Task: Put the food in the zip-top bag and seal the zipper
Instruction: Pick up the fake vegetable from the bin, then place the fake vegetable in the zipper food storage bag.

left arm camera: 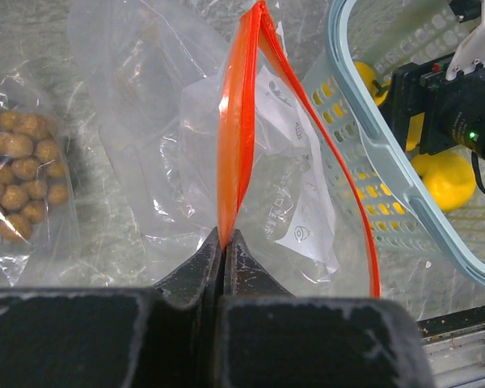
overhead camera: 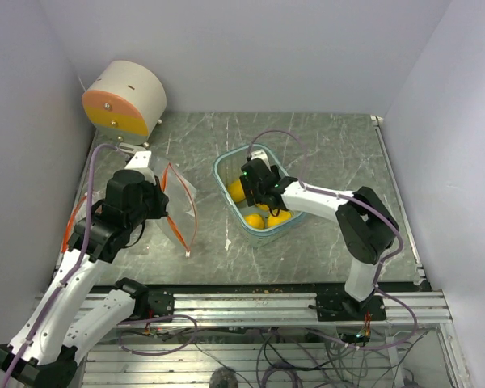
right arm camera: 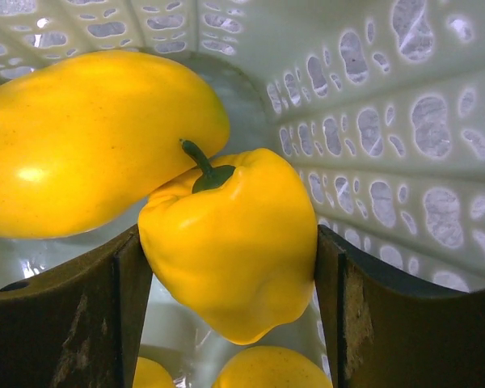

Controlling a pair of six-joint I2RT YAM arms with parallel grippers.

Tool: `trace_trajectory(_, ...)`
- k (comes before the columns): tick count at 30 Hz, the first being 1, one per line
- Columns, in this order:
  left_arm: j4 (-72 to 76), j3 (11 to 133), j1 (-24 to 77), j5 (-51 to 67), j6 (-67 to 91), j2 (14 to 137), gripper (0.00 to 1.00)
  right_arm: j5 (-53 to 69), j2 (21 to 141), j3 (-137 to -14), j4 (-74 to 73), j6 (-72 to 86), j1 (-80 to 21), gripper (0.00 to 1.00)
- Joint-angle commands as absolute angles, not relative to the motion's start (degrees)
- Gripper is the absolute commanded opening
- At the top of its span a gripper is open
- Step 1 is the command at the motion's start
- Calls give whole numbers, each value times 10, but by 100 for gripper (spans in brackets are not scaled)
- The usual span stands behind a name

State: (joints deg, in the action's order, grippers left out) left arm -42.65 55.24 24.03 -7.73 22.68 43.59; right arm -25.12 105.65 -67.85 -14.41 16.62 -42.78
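Right wrist view has my right fingers [right arm camera: 364, 323] down inside the light-blue perforated plastic basket [right arm camera: 404, 121], pressed against both flanks of a glossy yellow bell pepper with a green stem [right arm camera: 234, 242], taking it as the next piece of food. A long smooth yellow fruit [right arm camera: 89, 145] leans on the pepper's shoulder and the basket wall runs just beside my outer finger. I judge that straight up is the only free way out, as sideways room is scarce. My left fingers [left arm camera: 186, 283] are clamped together on the orange zipper strip [left arm camera: 230, 145] of the clear plastic zip-top bag [left arm camera: 145, 121], holding it on edge so that the mouth gapes narrowly toward the basket. The basket's rim stands near the bag on the grey marbled tabletop [overhead camera: 331, 153]. A cluster of small brown round fruits [left arm camera: 20, 174] lies behind clear film at the left; whether it is inside the bag I cannot tell.
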Motion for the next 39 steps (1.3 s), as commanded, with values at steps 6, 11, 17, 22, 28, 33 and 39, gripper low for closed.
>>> trace_trajectory(6,-393,552,236,-67,225,433,7,-202,930,-634,-115,163,-424,8)
trace_trajectory(11,-363,535,236,-52,233,443,7,-65,803,-609,-71,149,-424,9)
trace_trajectory(17,-323,526,236,-34,242,480,7,139,721,-599,-10,158,-424,9)
trace_trajectory(22,-296,528,236,-6,253,502,7,358,726,-558,151,246,-431,9)
trace_trajectory(28,-279,527,236,6,261,510,7,370,779,-545,281,304,-508,10)
trace_trajectory(33,-274,523,236,8,264,508,7,364,820,-537,411,386,-527,11)
trace_trajectory(39,-288,533,236,18,266,502,7,249,837,-536,354,366,-531,11)
